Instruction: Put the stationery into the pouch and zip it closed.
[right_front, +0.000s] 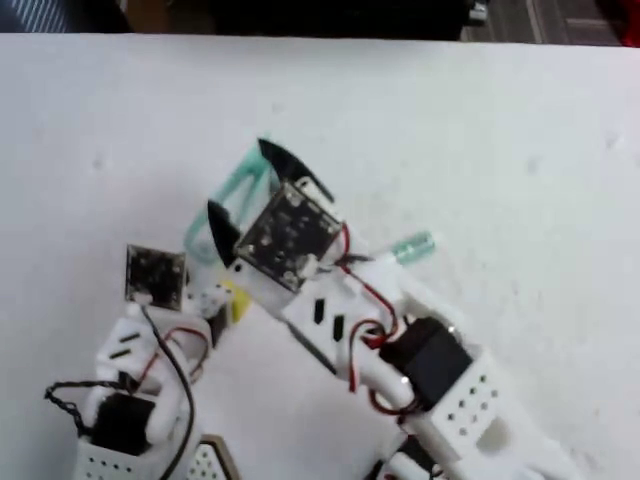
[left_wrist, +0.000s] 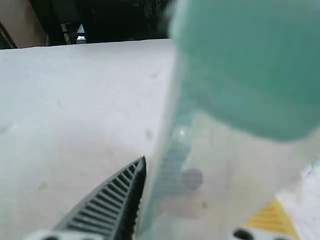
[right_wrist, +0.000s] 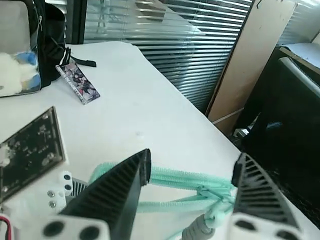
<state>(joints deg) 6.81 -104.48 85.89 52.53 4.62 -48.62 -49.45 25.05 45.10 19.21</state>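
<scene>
The teal, part see-through pouch (right_front: 238, 190) stands at the table's middle, its zipper edge (right_wrist: 175, 177) running between my right gripper's fingers. My right gripper (right_front: 250, 190) (right_wrist: 192, 165) is open, one black finger (right_wrist: 120, 192) on each side of the zipper, with the slider (right_wrist: 217, 200) near the other finger. My left gripper (right_front: 222, 292) sits just beside and below it; its ribbed finger (left_wrist: 112, 202) presses the pouch wall (left_wrist: 225, 150), so it appears shut on the pouch. A yellow piece (left_wrist: 270, 217) shows by the pouch. A teal pen end (right_front: 412, 247) lies by the right arm.
The white table (right_front: 480, 130) has free room to the far side and right. A dark bag (right_wrist: 50, 40), a plush toy (right_wrist: 15, 70) and a printed card (right_wrist: 77, 82) lie at the table's end. The left arm's camera board (right_wrist: 30, 150) is close to my right gripper.
</scene>
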